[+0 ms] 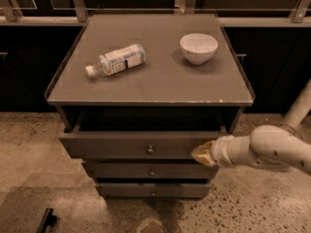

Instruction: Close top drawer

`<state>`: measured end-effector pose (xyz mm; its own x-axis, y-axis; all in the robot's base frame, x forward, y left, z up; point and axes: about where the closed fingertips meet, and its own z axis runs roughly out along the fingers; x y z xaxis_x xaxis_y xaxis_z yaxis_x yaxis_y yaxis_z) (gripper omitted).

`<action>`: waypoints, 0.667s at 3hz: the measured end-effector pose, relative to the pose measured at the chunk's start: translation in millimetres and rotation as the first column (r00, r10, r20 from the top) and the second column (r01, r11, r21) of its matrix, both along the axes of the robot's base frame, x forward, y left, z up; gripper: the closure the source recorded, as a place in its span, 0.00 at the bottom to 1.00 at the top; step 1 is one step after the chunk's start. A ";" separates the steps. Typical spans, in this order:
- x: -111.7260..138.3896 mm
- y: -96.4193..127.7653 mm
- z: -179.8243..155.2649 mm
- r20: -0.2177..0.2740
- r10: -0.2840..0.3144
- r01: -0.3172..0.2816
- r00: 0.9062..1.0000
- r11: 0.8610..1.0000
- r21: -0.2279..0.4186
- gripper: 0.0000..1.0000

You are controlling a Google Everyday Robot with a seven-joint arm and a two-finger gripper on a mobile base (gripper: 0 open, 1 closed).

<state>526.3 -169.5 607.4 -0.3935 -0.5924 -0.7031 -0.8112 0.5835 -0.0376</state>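
fig.: top drawer [112, 144] sits pulled out below the cabinet top, knob [150, 149] at centre. gripper [204, 153] is at the front's right end, touching or nearly; open vs closed can't be told. step: push phase. next: press straight in till flush w/ the lower fronts.
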 end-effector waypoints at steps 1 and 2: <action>-0.9 0.0 0.0 0.000 0.000 0.000 1.000 1.000 0.000 1.00; 24.6 26.4 3.2 0.009 0.057 -0.057 0.998 0.998 0.014 1.00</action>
<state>551.0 -143.1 610.6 -0.3529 -0.6037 -0.7148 -0.8430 0.5367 -0.0371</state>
